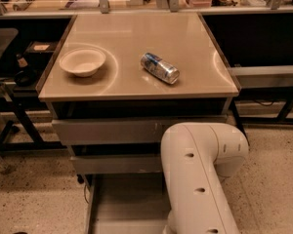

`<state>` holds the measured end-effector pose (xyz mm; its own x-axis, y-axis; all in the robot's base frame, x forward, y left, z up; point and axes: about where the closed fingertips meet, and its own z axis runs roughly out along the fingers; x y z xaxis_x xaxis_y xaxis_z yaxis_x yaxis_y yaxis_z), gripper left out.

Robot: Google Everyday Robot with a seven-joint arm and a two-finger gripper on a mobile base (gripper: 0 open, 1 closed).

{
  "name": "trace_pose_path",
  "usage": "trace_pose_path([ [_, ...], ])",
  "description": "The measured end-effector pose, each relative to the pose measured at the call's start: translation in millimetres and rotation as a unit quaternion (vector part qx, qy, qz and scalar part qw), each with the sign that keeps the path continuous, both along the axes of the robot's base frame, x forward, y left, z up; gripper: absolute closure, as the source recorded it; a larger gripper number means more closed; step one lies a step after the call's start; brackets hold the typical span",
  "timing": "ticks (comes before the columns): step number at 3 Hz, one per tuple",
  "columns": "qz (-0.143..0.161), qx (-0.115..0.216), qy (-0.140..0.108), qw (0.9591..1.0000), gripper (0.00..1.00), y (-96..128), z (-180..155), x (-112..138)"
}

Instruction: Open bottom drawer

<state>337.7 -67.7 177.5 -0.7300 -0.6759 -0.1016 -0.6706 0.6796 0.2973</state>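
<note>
**BOTTOM DRAWER EXTENDED, GRIPPER OUT OF FRAME**

The bottom drawer [129, 201] is sitting at the lower centre of the frame. It is projecting forward from under the two fronts above it, with its shallow grey tray showing. Its own front is lying below the bottom edge. Judging by the exposed tray, the opening is well advanced or complete.

The arm [200, 179] is occupying the lower right. Its white link is running down past the bottom edge and covering the right side of the tray. This routing is putting the wrist low, where a pull on a handle-less front would need it.

The gripper is not showing. It is probably lying below the bottom edge, near the drawer front. It is closed, but whether it is clamped on the front cannot be told.

The top drawer [107, 130] and middle drawer [117, 164] are sitting back under the table [185, 38]. The bowl [82, 61] at upper left and the can [159, 68] at upper centre are resting on the table, well apart from the arm. The can is lying on its side, so a jolt to the cabinet could roll it.
</note>
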Motion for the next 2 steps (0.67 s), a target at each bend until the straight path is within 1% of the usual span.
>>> trace_pose_path([
  [1, -0.006, -0.001, -0.002, 1.0, 1.0, -2.0, 1.6, -10.6],
  [2, -0.006, -0.001, -0.002, 1.0, 0.82, -2.0, 1.5, -10.6],
])
